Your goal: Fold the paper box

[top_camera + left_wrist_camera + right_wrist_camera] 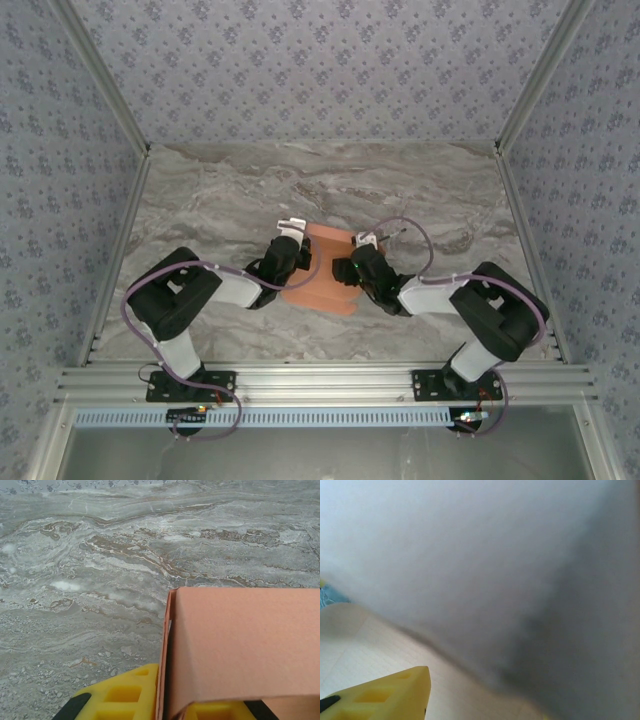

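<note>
Left claw: the left gripper (170, 706) is closed on a card wall. One yellow finger (120, 695) sits outside it and the other is tucked under the folded flap.
Box, from the left claw: the paper box (240, 645) rises right at the fingertips. Its salmon panel leans away to the claw's right, with the upright edge running straight out from between the pads.
Ahead of the left claw: bare marble table (100, 555), nothing else in reach.
From above: the paper box (322, 275) lies between the two claws. The left gripper (290, 236) is at its far-left corner and the right gripper (361, 245) is hard against its right side.
Right claw: one yellow finger (390, 692) shows low in the right wrist view, with a pale blur close in front. This claw is partly apart.
Step in hand: my read is mid-fold. One wall is up and pinned by the left claw while the right works the opposite side.
Progress: partly shaped. The card has walls but is not yet a closed box, as far as the top view shows.
Next move calls for: a steady left hold, then the right claw pressing its panel inward along the crease, gently, since thin card buckles.
Risk: too hard a push slides the whole box toward the left claw.
</note>
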